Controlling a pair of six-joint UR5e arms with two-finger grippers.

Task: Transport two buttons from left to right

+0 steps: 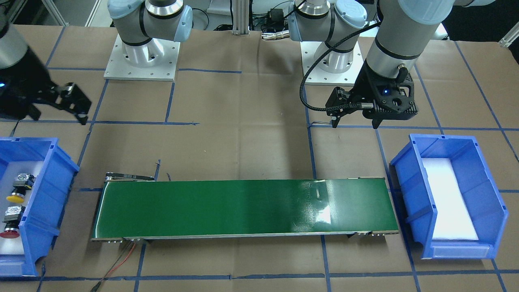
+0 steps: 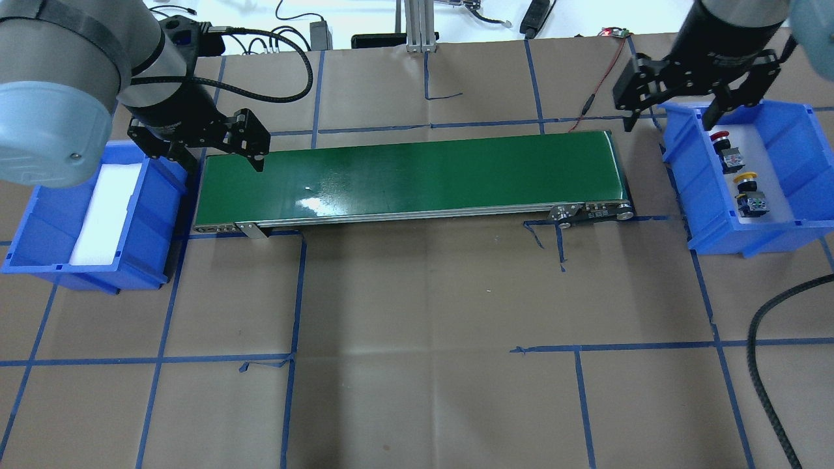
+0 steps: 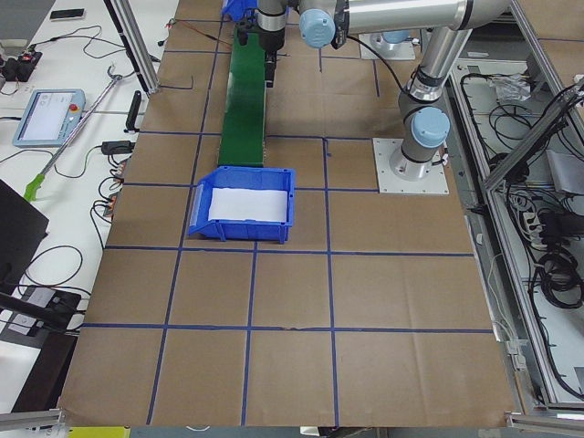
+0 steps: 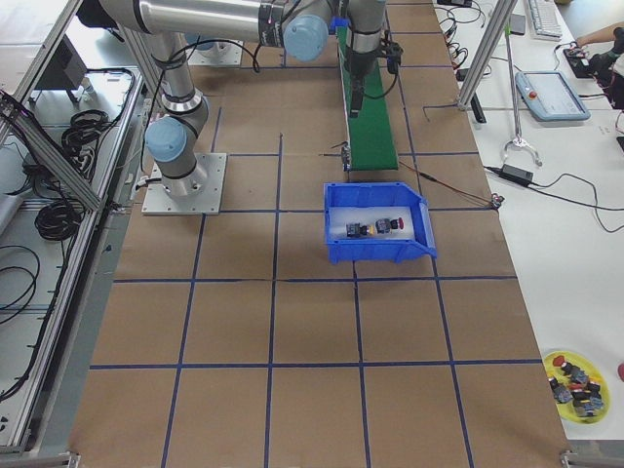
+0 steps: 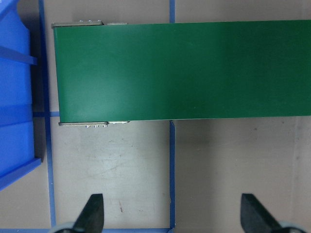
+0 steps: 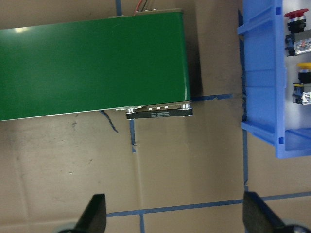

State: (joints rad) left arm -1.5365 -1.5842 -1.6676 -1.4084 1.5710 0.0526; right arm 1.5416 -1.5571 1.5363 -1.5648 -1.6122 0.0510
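Inside the blue plastic bin [image 2: 756,238] on the robot's right, the yellow-capped push-button [image 2: 748,190] and the red-capped push-button [image 2: 722,144] lie apart on white foam [image 2: 769,140]. Clear of that bin's inner rim hangs the right gripper [image 2: 670,119], pointing down, fingers spread wide, gripping nothing. The left gripper [image 2: 221,161], equally wide, hangs over the left end of the long green conveyor belt [image 2: 417,176], beside a second blue bin [image 2: 52,221]. Brown paper [image 2: 417,293] gridded with blue tape [image 2: 130,359] covers the table [image 2: 456,404].

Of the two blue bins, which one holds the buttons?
The bin at the belt's end on the robot's right side: a red button and a yellow button lie in it. The other bin holds only a white pad.
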